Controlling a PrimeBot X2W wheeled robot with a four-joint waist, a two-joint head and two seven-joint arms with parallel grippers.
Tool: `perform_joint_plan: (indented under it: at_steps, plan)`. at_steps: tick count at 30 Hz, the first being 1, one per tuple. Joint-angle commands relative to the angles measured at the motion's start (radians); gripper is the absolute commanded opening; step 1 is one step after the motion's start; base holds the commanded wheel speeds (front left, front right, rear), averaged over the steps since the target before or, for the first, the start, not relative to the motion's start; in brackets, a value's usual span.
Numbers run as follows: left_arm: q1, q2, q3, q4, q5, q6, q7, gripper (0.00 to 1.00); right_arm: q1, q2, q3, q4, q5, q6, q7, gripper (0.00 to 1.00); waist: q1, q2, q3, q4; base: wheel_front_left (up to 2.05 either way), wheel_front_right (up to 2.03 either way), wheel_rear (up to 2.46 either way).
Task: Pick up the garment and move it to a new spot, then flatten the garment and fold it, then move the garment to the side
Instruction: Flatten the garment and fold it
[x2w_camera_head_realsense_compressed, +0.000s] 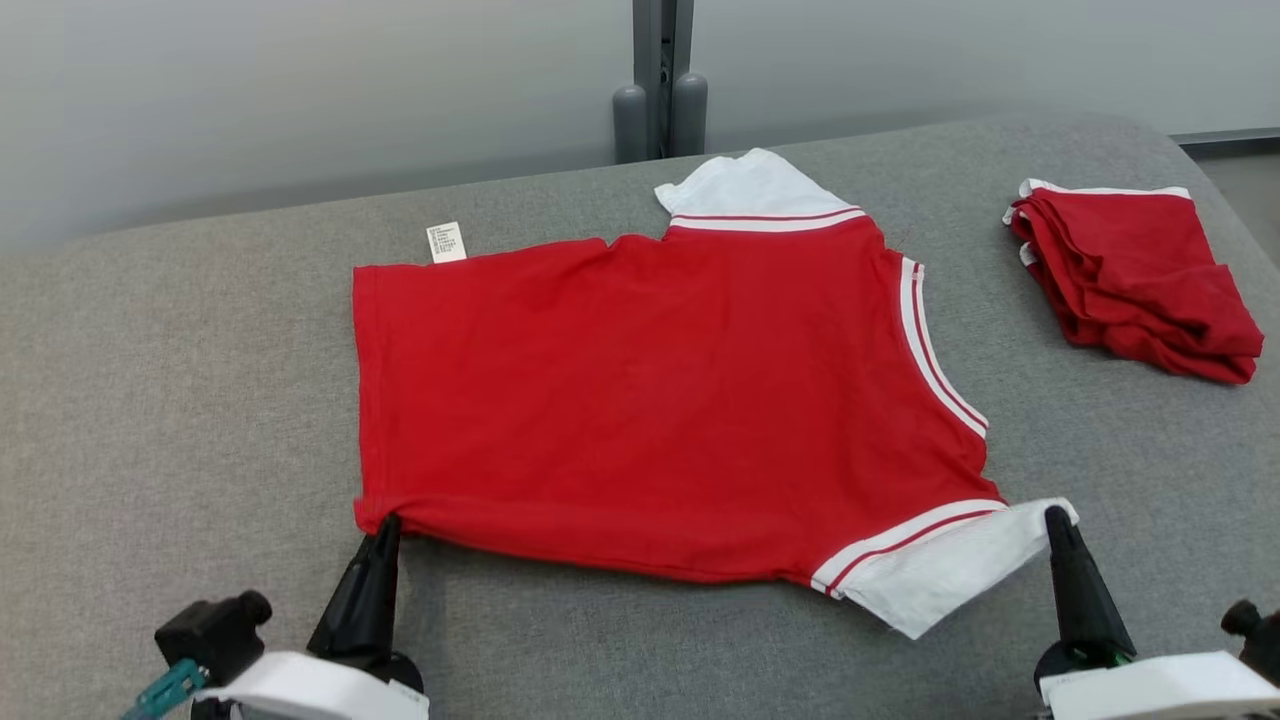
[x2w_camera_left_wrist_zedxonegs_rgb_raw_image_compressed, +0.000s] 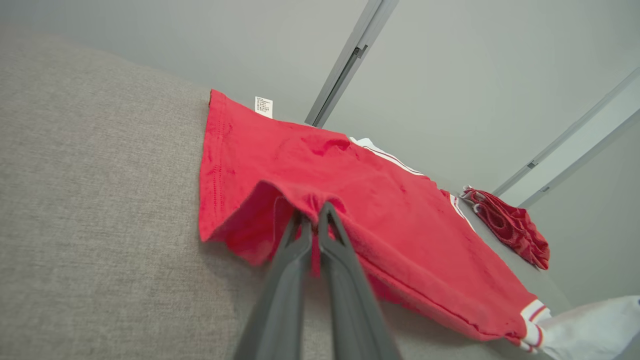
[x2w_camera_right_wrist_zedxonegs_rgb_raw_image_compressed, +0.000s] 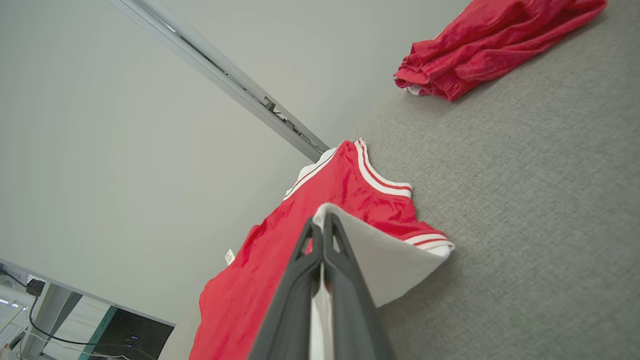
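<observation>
Left gripper (x2w_camera_head_realsense_compressed: 388, 522) pinches the garment (x2w_camera_head_realsense_compressed: 650, 400) at its red hem corner; right gripper (x2w_camera_head_realsense_compressed: 1053, 516) pinches its white sleeve. Beyond the right gripper, well apart: folded red cloth (x2w_camera_head_realsense_compressed: 1130, 280).

— What do its grippers look like?
— The left gripper (x2w_camera_head_realsense_compressed: 386, 528) and right gripper (x2w_camera_head_realsense_compressed: 1057, 522) are tapering matte-black spikes, each on a white plastic wrist shell (x2w_camera_head_realsense_compressed: 310, 690).
— Any wiring?
— A teal cable (x2w_camera_head_realsense_compressed: 165, 690) beside the left shell, under a black knob (x2w_camera_head_realsense_compressed: 215, 625).

garment (x2w_camera_head_realsense_compressed: 650, 400) mid surface (x2w_camera_head_realsense_compressed: 150, 400), second garment (x2w_camera_head_realsense_compressed: 1130, 280) right
</observation>
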Motion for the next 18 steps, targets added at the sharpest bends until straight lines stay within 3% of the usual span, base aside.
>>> perform_joint_plan:
  at_steps: [1, 14, 18]
  plan:
    - [-0.023, 0.003, 0.001, 0.006, 0.002, -0.001, -0.001, 0.00, -0.018, -0.008, -0.002, 0.003, -0.002, 0.002, -0.007, 0.00, 0.0001, 0.0000, 0.008, 0.004, 0.00, 0.00, 0.00]
    - [-0.315, -0.030, 0.012, 0.283, 0.020, 0.007, -0.007, 0.00, -0.363, -0.006, 0.021, 0.246, -0.009, 0.002, -0.050, 0.00, 0.0001, 0.0000, 0.111, 0.017, 0.00, 0.00, 0.00]
    - [-0.395, -0.036, -0.003, 0.389, 0.032, -0.005, -0.009, 0.00, -0.484, -0.017, 0.047, 0.377, -0.007, 0.002, -0.060, 0.00, 0.0001, 0.0000, 0.135, 0.029, 0.00, 0.00, 0.00]
